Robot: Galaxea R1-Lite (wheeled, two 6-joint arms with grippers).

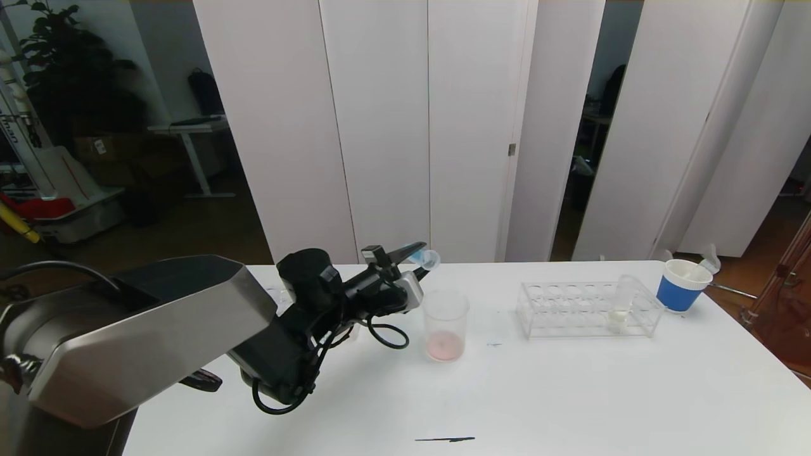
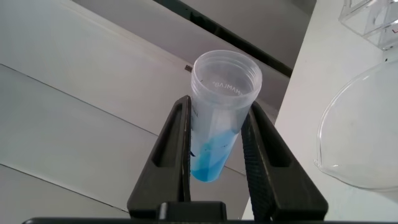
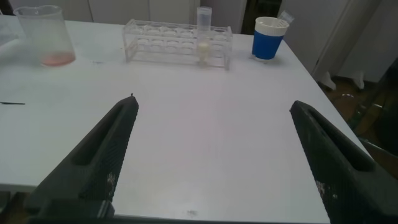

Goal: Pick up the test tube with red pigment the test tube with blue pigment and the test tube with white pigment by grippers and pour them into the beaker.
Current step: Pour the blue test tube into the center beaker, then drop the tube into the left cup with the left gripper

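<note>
- Left pincer (image 1: 415, 256) grips the test tube with blue pigment (image 2: 219, 118), tilted at the beaker's (image 1: 445, 324) eleven o'clock, apparently above it.
- Right pincer (image 3: 211, 155) gapes wide over the bench (image 3: 205, 124).

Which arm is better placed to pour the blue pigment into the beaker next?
Left. The left gripper is shut on the test tube with blue pigment, held tilted just above and beside the beaker, which already holds pinkish residue. The right gripper is open, empty, and farther back over the table.

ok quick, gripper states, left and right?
Left gripper: shut on the blue test tube, tilted above the beaker.
Right gripper: open, holding nothing.
</note>
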